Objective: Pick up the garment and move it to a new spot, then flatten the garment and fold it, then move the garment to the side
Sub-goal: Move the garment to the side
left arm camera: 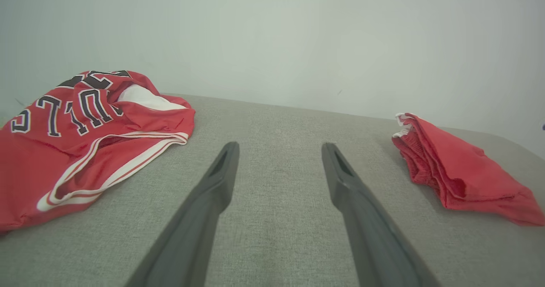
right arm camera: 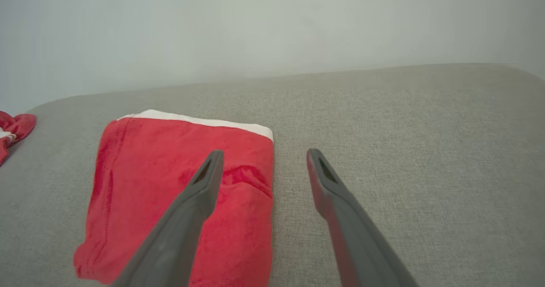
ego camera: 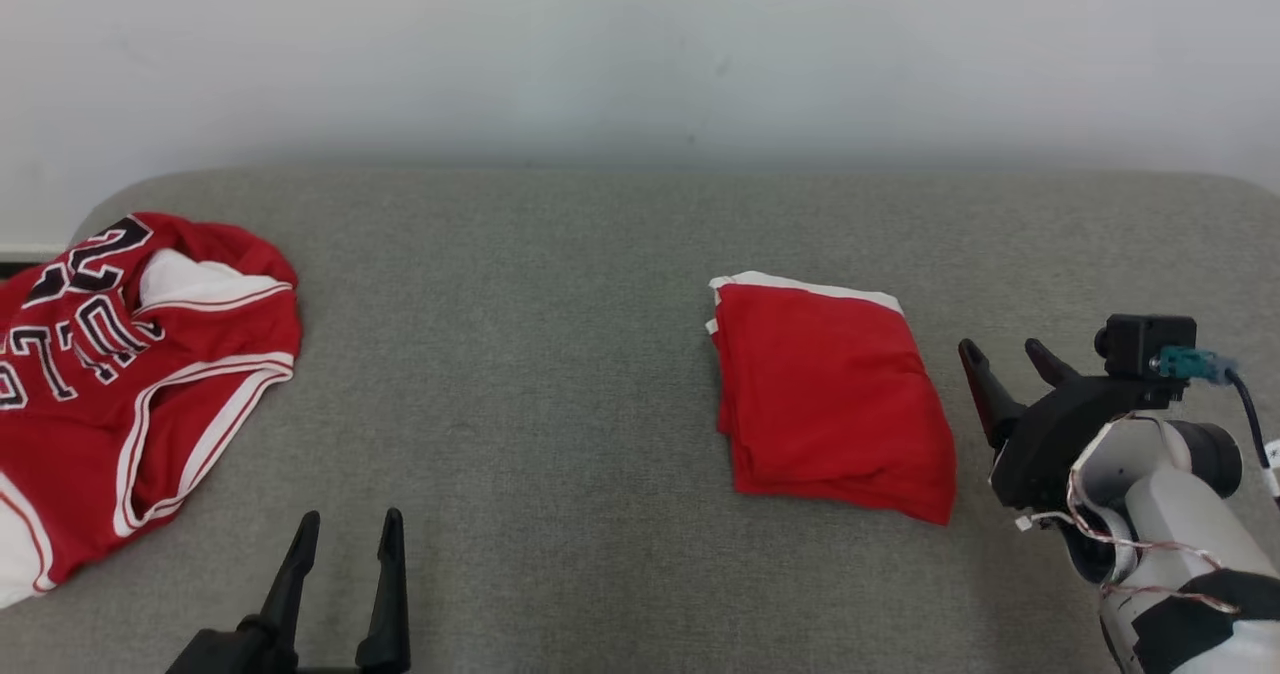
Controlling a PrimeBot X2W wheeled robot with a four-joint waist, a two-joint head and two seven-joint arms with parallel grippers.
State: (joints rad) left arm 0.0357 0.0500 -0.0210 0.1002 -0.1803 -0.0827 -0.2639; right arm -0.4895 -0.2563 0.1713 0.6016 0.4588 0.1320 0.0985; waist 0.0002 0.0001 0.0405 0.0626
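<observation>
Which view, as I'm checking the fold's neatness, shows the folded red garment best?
The head view: the folded red garment lies whole, seen from above. The right wrist view is closer, but the right gripper covers part and the frame crops it. The left wrist view shows it side-on.

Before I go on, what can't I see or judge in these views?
1. Jersey: the head view's left edge cuts it off; crumpling hides part of its lettering.
2. Folded red garment: its own folds hide the layer count and underside; in the right wrist view a finger of the right claw covers part, and the bottom edge cuts its near end.
3. Left claw: the head view's bottom edge cuts off its base.
</observation>
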